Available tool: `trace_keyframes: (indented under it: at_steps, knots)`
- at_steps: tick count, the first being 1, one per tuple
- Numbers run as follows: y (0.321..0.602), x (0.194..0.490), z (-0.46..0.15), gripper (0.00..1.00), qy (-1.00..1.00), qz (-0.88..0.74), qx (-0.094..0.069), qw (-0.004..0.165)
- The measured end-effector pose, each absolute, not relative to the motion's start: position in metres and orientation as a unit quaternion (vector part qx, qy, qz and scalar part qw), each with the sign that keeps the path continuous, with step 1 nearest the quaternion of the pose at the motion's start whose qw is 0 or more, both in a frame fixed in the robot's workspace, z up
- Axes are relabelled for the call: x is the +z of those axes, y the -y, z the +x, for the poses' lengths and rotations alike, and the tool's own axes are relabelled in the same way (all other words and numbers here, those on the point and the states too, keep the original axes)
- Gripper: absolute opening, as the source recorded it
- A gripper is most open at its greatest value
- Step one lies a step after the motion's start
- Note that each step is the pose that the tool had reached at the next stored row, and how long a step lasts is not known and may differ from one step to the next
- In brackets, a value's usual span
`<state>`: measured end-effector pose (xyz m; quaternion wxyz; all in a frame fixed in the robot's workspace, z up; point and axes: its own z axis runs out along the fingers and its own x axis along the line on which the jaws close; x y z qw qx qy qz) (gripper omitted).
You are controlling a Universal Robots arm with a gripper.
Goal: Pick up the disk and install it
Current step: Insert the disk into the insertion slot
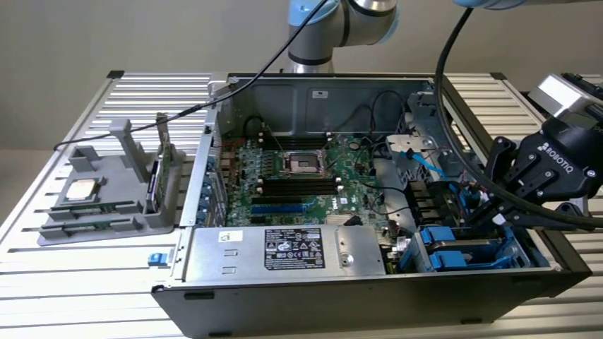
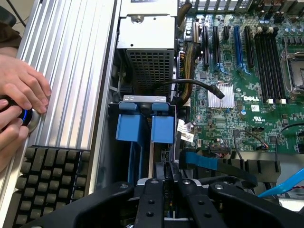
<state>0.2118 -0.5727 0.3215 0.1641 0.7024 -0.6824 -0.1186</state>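
Where the open computer case comes nearest, at the lower middle of the exterior view, a grey power supply box with a printed label lies along its front edge. In the lower right of that view sits the drive bay, and in it stands the disk, seen mainly as its blue plastic carrier. In the wrist view the same blue carrier stands upright at centre, beside a second blue tab. The black gripper reaches down into this bay from the right, its tip just over the disk's edge. Whether it is closed on anything I cannot tell. Behind the bay the green circuit board fills the case floor. At the wrist view's left edge a person's hands rest on the slatted table, near a dark keyboard. At middle left of the exterior view a grey holder carries a small square chip and a thin upright card. Farthest back, at top centre, rises the robot arm.
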Motion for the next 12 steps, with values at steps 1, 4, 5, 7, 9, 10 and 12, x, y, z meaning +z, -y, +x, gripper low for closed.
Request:
trace_keyframes:
  at_steps: [1, 4, 5, 7, 9, 10, 12]
  knots:
    - [0.5727, 0.3215, 0.2118, 0.17, 0.682, 0.702, -0.119, 0.164]
    - [0.5727, 0.3213, 0.2119, 0.17, 0.682, 0.702, -0.119, 0.164]
    - [0.5727, 0.3213, 0.212, 0.17, 0.682, 0.702, -0.119, 0.164]
    - [0.5727, 0.32, 0.2122, 0.17, 0.682, 0.703, -0.12, 0.163]
    - [0.5727, 0.3206, 0.2122, 0.17, 0.682, 0.702, -0.119, 0.164]
    - [0.5727, 0.321, 0.2122, 0.17, 0.682, 0.702, -0.119, 0.164]
    - [0.5727, 0.3211, 0.2123, 0.17, 0.682, 0.702, -0.119, 0.164]
